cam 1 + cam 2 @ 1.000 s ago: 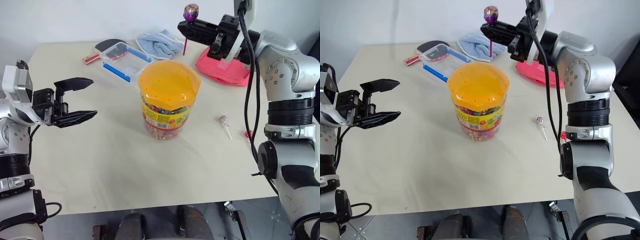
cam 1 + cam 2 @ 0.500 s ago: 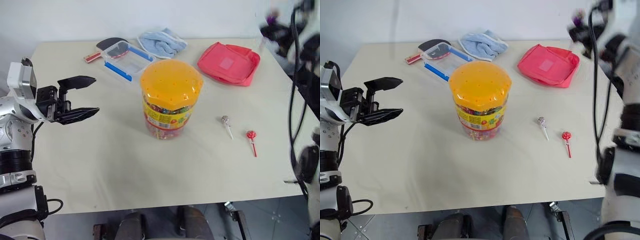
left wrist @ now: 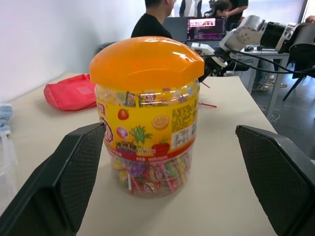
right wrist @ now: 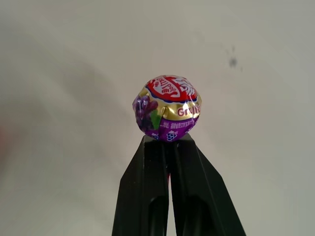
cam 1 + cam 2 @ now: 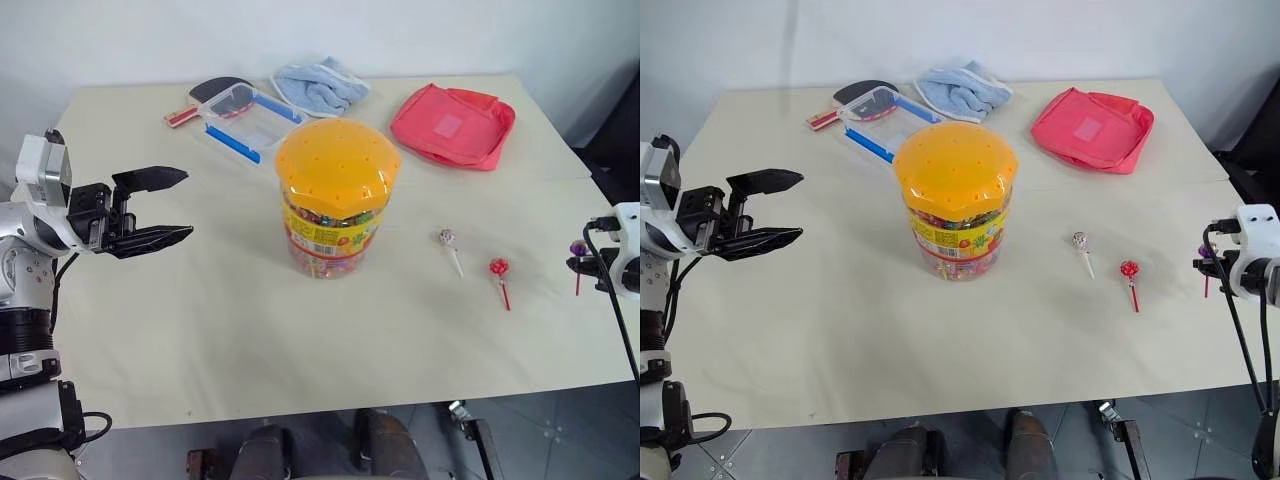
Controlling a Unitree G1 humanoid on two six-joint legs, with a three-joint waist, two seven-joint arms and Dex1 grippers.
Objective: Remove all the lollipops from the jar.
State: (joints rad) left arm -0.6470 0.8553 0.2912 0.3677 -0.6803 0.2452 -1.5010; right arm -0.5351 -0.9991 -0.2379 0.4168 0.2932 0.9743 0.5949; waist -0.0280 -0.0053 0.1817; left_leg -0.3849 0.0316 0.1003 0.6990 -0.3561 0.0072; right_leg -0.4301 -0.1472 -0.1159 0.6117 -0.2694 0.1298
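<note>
Purple lollipop pinched at the table's right edge, set-down spot just inboard.

My right gripper (image 4: 169,142) is clamped on the purple lollipop (image 4: 168,108), candy head past the tips. The red lollipop (image 5: 499,268) and silvery lollipop (image 5: 447,238) lie toward the jar (image 5: 335,197) at table centre. My left gripper (image 5: 155,210) hangs spread wide, empty, toward the left edge.

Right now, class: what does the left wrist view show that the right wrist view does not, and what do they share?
Left wrist view: the jar with its orange lid, the red pouch, people at a screen behind. Right wrist view: the purple lollipop pinched in the right hand. Both share the pale table.
</note>
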